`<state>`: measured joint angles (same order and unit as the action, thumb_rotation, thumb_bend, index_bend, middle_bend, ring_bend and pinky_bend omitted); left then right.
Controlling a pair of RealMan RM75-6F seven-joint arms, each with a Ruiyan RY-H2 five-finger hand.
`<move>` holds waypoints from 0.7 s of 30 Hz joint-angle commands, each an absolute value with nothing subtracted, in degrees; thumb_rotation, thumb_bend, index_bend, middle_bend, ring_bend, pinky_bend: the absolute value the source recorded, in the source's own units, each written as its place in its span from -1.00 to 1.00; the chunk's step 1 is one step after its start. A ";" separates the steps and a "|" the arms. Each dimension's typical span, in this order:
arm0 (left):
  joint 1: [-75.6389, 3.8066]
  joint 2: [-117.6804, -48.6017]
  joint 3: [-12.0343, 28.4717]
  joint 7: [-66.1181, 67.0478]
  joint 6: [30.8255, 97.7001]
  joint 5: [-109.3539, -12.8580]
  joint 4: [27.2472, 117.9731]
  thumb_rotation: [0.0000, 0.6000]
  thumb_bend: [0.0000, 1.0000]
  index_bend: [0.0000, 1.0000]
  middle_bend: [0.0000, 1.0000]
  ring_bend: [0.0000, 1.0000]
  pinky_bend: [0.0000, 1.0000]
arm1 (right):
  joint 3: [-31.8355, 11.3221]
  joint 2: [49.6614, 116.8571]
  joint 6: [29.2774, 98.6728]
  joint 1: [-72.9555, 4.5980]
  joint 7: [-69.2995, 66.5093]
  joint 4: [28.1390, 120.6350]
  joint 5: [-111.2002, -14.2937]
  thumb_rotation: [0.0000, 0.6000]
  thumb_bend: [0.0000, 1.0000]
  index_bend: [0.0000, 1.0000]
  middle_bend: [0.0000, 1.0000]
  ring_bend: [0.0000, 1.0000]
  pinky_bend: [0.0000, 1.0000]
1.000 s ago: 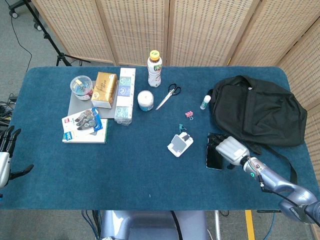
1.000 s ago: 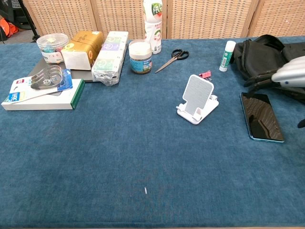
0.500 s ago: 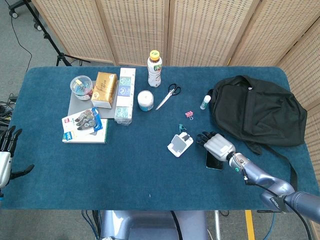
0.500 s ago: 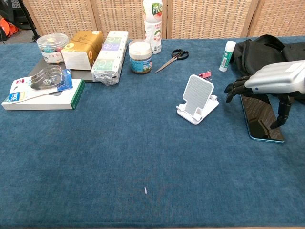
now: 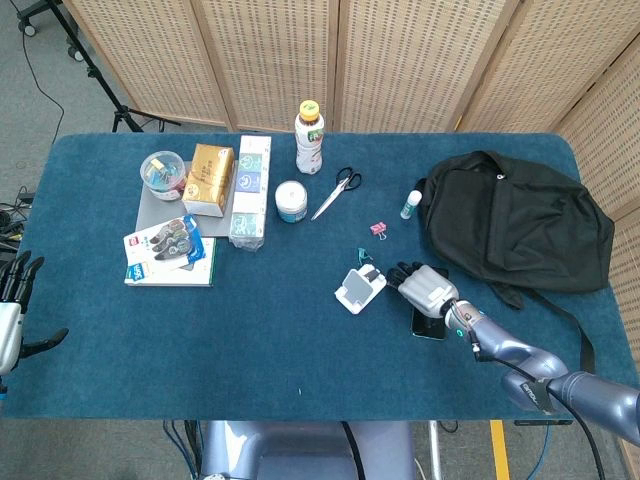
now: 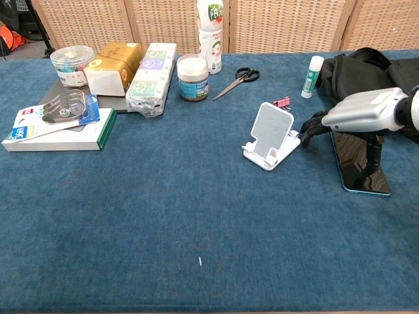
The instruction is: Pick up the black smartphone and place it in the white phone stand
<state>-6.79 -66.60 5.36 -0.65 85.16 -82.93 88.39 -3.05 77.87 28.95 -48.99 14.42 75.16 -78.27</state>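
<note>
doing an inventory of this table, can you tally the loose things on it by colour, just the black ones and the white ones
black: 3 - smartphone, backpack, scissors
white: at least 4 - phone stand, glue stick, long box, book
total: at least 7

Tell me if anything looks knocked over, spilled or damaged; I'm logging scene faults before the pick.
Nothing stands out. The white phone stand sits upright, the black smartphone lies flat and looks intact beneath the right hand, and the bottle stands upright. No spill shows on the blue table.
</note>
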 commanded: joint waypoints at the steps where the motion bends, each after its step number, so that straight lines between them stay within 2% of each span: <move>1: -6.79 -66.58 5.37 -0.69 85.12 -82.85 88.38 1.00 -1.00 -1.00 -1.00 -1.00 -1.00 | -2.77 77.61 27.10 -50.07 16.61 75.20 -75.48 1.00 -1.00 -0.61 -0.79 -0.99 -0.67; 4: -6.85 -66.63 5.41 -0.68 84.90 -82.63 88.37 1.00 -1.00 -1.00 -1.00 -1.00 -1.00 | -2.19 76.72 25.46 -50.70 18.02 75.97 -72.34 1.00 -0.99 -0.52 -0.66 -0.90 -0.61; 10: -6.98 -66.79 5.27 -0.25 84.70 -82.76 88.40 1.00 -1.00 -1.00 -1.00 -1.00 -1.00 | -0.69 75.24 24.09 -51.78 20.45 77.55 -67.14 1.00 -0.81 -0.47 -0.60 -0.86 -0.60; 16: -7.09 -66.99 5.09 0.34 84.55 -82.92 88.59 1.00 -1.00 -1.00 -1.00 -1.00 -1.00 | 0.97 73.84 24.29 -53.05 22.60 79.44 -63.12 1.00 -0.24 -0.35 -0.57 -0.84 -0.60; 21: -7.13 -67.09 5.00 0.72 84.49 -82.95 88.67 1.00 -1.00 -1.00 -1.00 -1.00 -1.00 | 2.99 72.97 25.21 -53.84 24.50 80.52 -60.52 1.00 0.09 -0.29 -0.53 -0.81 -0.59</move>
